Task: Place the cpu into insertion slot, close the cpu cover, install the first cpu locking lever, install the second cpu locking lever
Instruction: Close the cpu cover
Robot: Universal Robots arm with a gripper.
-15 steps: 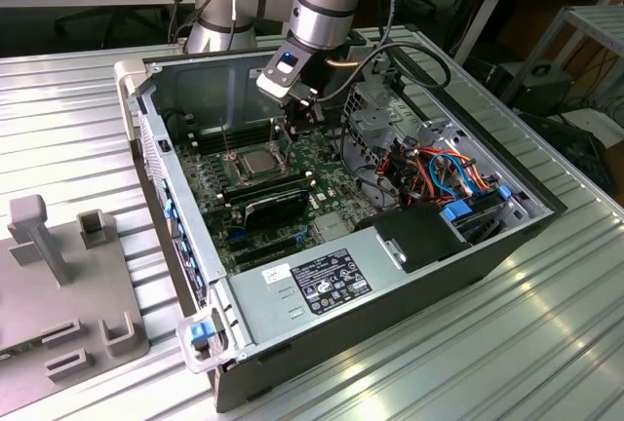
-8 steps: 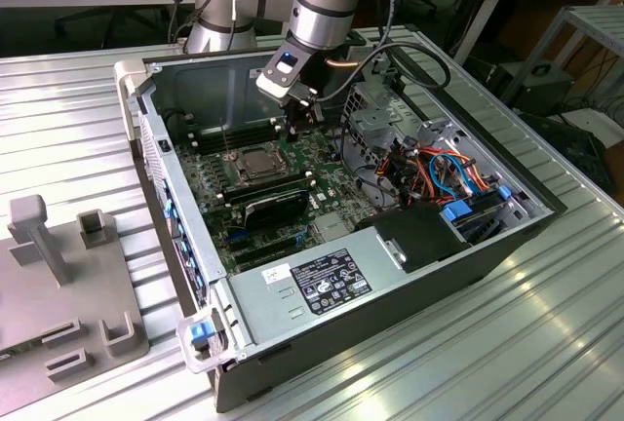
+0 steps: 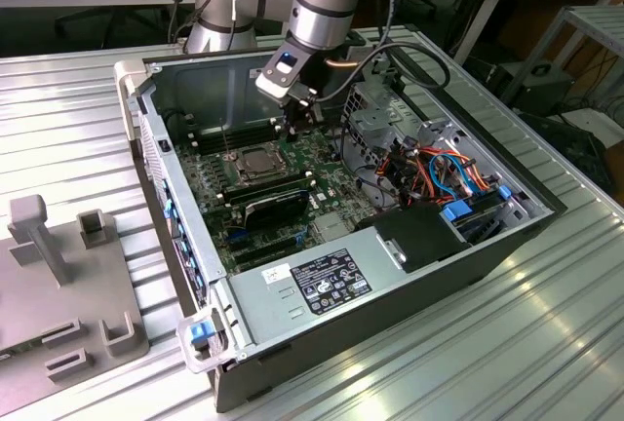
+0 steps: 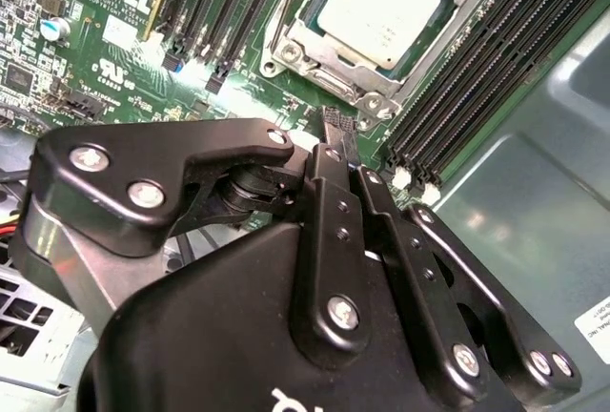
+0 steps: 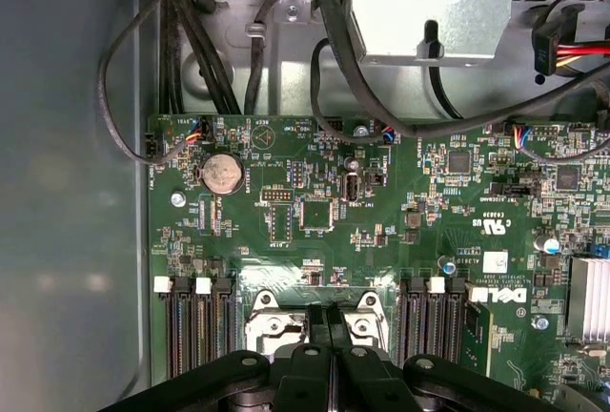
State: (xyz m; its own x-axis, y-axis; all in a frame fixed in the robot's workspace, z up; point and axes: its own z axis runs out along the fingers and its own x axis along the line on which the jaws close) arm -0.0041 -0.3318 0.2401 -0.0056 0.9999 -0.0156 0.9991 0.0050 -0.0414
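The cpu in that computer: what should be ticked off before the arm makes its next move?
1. cpu lying flat in the insertion slot: ok.
2. cpu cover down around the cpu: ok, as far as the second wrist view shows.
3. first locking lever latched: not ok; a thin rod stands up beside the insertion slot.
4. second locking lever latched: cannot tell.
5. gripper shut and empty, near the insertion slot: ok.
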